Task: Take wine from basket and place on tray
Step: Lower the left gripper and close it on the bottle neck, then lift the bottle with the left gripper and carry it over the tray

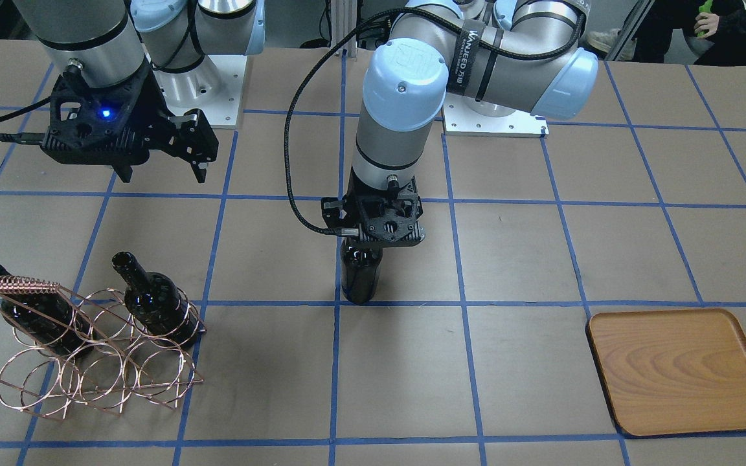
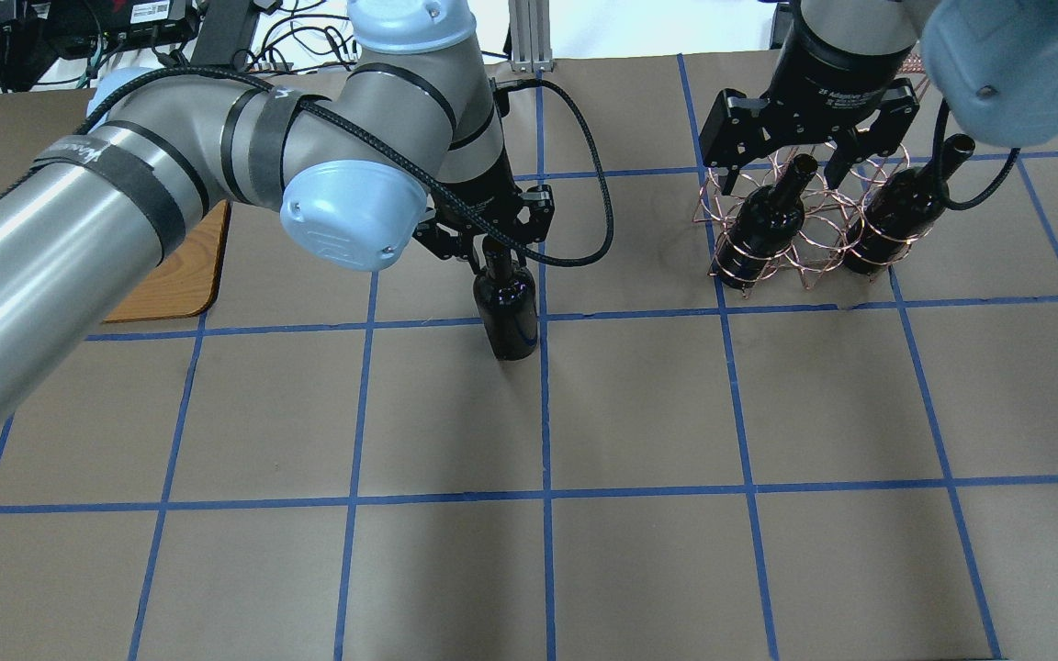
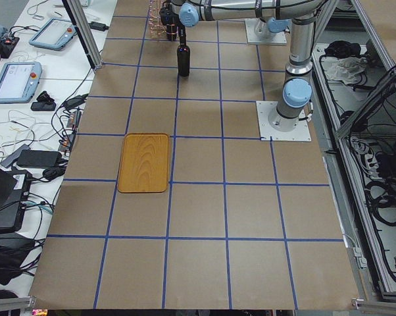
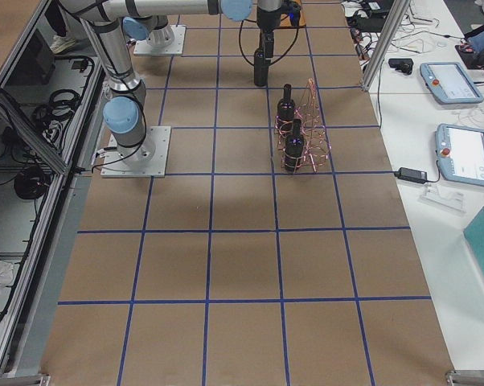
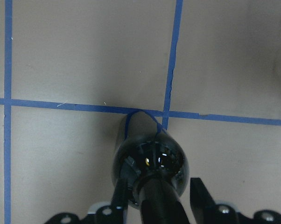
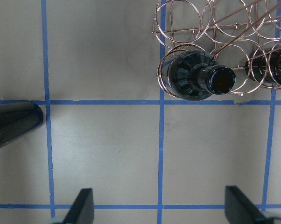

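Note:
One wine bottle (image 1: 360, 275) stands upright on the table at a tape crossing, also seen in the overhead view (image 2: 506, 308). My left gripper (image 2: 492, 248) is straight above it. In the left wrist view its fingers (image 5: 196, 196) flank the bottle's neck (image 5: 154, 205) with a gap on each side, so it is open. The copper wire basket (image 1: 88, 362) holds two more bottles (image 1: 153, 301) (image 1: 30, 310). My right gripper (image 2: 791, 156) hangs open and empty above the basket (image 6: 187, 18). The wooden tray (image 1: 680, 369) lies flat with nothing on it, far from the basket.
Brown paper with a blue tape grid (image 1: 463, 304) covers the table. The robot bases (image 1: 489, 123) stand at the robot's edge of the table. Tablets and cables (image 3: 14, 79) lie on the side benches beyond the table edge.

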